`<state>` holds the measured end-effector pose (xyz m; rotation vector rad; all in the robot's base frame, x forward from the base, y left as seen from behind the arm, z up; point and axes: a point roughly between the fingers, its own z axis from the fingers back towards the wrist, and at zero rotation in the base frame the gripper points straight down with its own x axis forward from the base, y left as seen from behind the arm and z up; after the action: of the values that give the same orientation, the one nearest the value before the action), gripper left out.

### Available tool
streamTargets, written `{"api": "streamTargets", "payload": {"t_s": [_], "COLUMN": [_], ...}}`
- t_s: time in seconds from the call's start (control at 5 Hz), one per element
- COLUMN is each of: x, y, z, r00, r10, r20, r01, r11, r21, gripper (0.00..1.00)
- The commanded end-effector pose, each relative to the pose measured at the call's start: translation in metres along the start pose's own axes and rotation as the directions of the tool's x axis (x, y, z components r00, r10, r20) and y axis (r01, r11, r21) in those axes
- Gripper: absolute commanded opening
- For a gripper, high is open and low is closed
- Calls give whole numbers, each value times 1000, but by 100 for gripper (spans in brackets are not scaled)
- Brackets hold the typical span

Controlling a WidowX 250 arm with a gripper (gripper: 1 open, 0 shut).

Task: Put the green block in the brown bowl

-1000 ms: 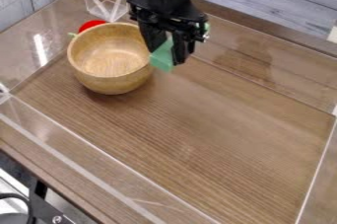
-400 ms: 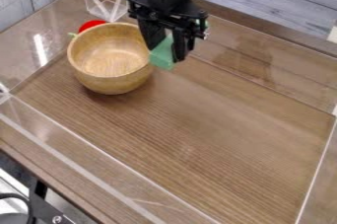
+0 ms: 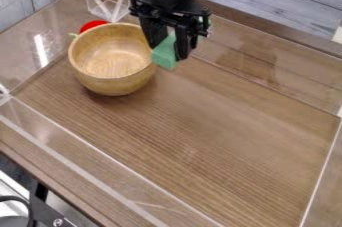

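Carrying looks to be the step in hand: the brown bowl (image 3: 112, 83) sits at left, and just right of its rim my gripper (image 3: 166, 43) is clamped on the green block (image 3: 164, 54). Next, I should shift left over the bowl, then release.

No readable text or labels
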<state>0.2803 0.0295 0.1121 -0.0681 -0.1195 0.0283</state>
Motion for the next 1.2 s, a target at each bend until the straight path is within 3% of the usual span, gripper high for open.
{"api": "streamTargets", "payload": {"t_s": [0.0, 0.4, 0.6, 1.0], "x": [9, 3, 1, 1], "y": [21, 75, 91, 113], "z": [19, 16, 10, -9], "r00": [998, 999, 999, 999], "r10": [0, 7, 12, 28], "r20": [62, 49, 44, 44], "r01": [-1, -9, -13, -29], "r11": [1000, 999, 999, 1000], "r21": [18, 41, 40, 9], "gripper": [0, 0, 0, 0]}}
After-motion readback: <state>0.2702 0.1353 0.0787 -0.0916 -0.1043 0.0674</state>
